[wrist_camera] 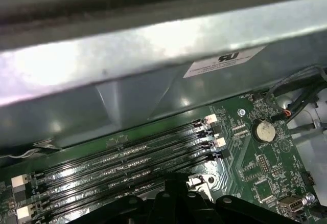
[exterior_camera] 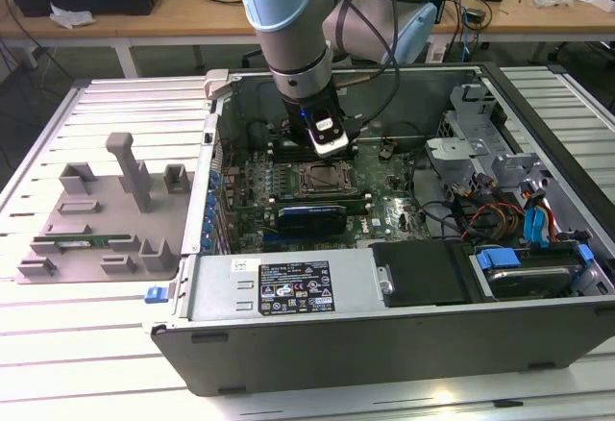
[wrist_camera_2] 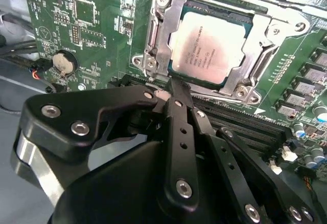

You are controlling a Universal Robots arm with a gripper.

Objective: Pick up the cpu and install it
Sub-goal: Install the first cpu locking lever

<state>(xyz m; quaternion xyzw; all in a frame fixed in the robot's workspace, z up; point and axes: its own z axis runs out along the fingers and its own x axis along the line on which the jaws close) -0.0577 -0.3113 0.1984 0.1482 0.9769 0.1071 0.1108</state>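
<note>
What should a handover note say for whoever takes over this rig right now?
Gripper: empty, fingers closed together, hovering inside the open computer case just beside the socket.
The cpu: already lying flat in the motherboard socket, silver top up.
Grey tray: outside the case at the exterior view's left.
Done: the cpu is picked and placed.
Left: whether the socket retention frame is latched cannot be told; check it.
</note>
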